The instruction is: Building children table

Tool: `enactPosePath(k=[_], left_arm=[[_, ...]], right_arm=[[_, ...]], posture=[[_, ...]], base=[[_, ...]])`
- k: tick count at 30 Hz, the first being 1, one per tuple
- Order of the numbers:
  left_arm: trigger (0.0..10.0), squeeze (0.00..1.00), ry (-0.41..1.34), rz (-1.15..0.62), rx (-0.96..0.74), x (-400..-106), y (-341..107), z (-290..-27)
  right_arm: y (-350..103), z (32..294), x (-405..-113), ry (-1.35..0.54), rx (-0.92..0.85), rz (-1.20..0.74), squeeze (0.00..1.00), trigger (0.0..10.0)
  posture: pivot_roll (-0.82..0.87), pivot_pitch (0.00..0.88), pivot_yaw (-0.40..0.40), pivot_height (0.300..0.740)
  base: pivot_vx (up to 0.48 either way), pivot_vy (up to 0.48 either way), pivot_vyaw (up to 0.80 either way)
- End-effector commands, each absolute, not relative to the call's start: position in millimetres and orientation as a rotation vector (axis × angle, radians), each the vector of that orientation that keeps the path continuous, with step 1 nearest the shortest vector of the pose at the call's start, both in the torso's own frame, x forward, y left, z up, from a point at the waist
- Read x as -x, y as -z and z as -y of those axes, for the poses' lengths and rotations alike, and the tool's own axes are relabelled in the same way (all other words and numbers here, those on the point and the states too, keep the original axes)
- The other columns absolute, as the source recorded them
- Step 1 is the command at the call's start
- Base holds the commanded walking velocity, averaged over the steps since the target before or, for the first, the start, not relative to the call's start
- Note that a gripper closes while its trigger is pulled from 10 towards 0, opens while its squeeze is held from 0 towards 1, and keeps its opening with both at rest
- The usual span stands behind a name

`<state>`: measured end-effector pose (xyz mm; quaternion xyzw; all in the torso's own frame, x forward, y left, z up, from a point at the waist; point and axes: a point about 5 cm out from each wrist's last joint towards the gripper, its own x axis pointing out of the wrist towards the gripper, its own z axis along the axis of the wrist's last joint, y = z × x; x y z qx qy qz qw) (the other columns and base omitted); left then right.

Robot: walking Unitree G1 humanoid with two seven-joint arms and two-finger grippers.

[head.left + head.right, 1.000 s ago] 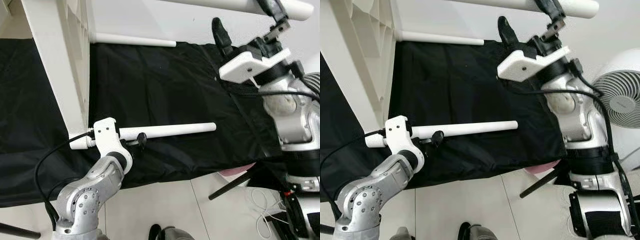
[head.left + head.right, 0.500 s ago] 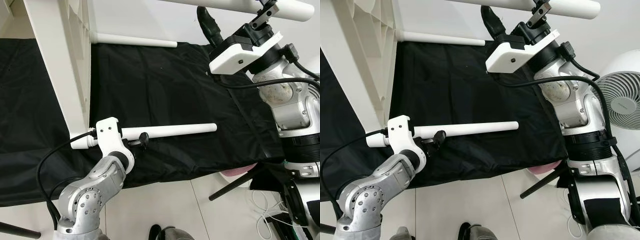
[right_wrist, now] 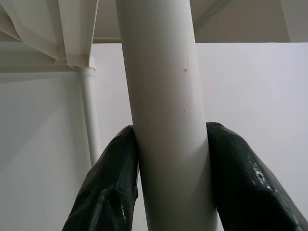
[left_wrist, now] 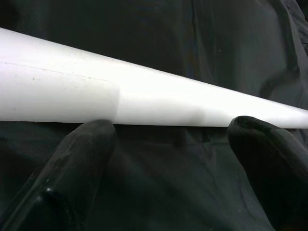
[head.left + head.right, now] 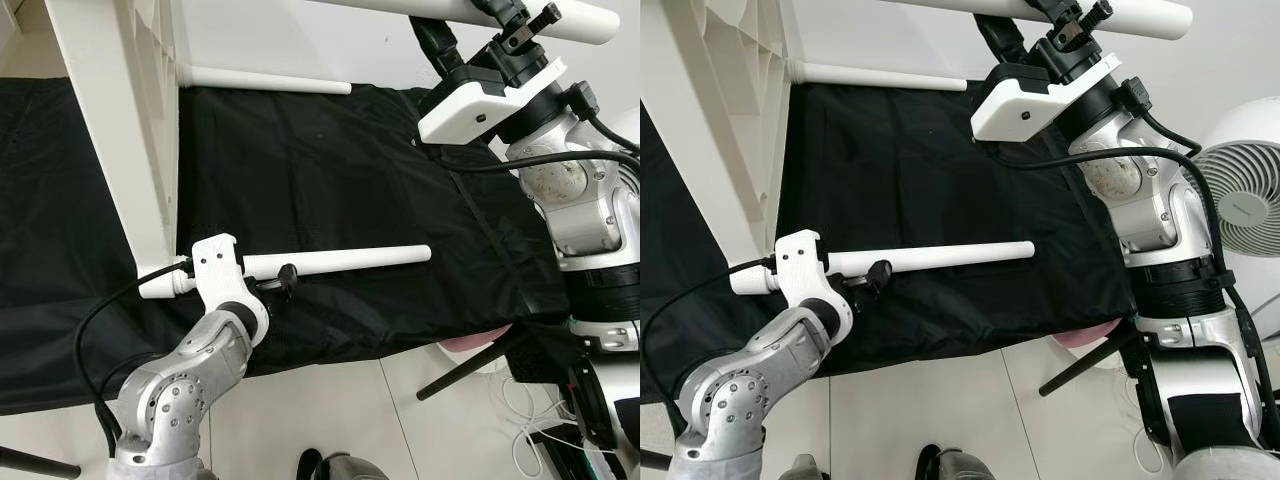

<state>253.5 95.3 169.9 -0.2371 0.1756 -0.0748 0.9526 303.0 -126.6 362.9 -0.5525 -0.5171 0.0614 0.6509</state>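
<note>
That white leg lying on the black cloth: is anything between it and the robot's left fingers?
Nothing visible. The left gripper is right at the leg: in the left wrist view its two black fingers are spread just beside the leg, with bare black cloth between them. The right gripper is clamped on another leg.

upper table leg (image 5: 590,18) cut off at top edge; tabletop (image 5: 110,120) cropped at frame corner

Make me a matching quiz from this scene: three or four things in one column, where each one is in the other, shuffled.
Things:
1. upper table leg
2. lower table leg
3. black cloth
4. fan

Places:
A. spread on the worktable under the parts
B. clamped in the right hand
C. on the floor beside the right arm
D. lying across the cloth by the left hand

Pairs: 1-B, 2-D, 3-A, 4-C
</note>
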Motion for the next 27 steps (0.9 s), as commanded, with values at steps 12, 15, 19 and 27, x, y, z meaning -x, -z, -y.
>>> enactPosePath(k=[12, 15, 19, 27], left_arm=[[10.0, 0.0, 0.087, -0.373, 0.572, -254.4, -172.2, -88.2], [10.0, 0.0, 0.082, -0.382, 0.562, -252.1, -172.3, -87.3], [10.0, 0.0, 0.079, -0.403, 0.538, -249.4, -170.4, -87.1], [10.0, 0.0, 0.056, -0.442, 0.53, -251.6, -164.2, -85.8]], right_arm=[[-384.3, 160.2, -293.9, 0.12, 1.135, 1.146, 0.0, 10.0], [-384.8, 164.9, -293.1, 0.148, 1.12, 1.131, 0.0, 10.0], [-385.2, 168.3, -293.0, 0.169, 1.111, 1.116, 0.0, 10.0], [-381.9, 168.7, -290.5, 0.188, 1.062, 1.085, 0.0, 10.0]], posture=[[0.0, 0.115, -0.093, 0.74], [0.0, 0.112, -0.09, 0.74], [0.0, 0.112, -0.09, 0.74], [-0.01, 0.101, -0.088, 0.74]], base=[[0.0, 0.0, 0.0], [0.0, 0.0, 0.0], [0.0, 0.0, 0.0], [0.0, 0.0, 0.0]])
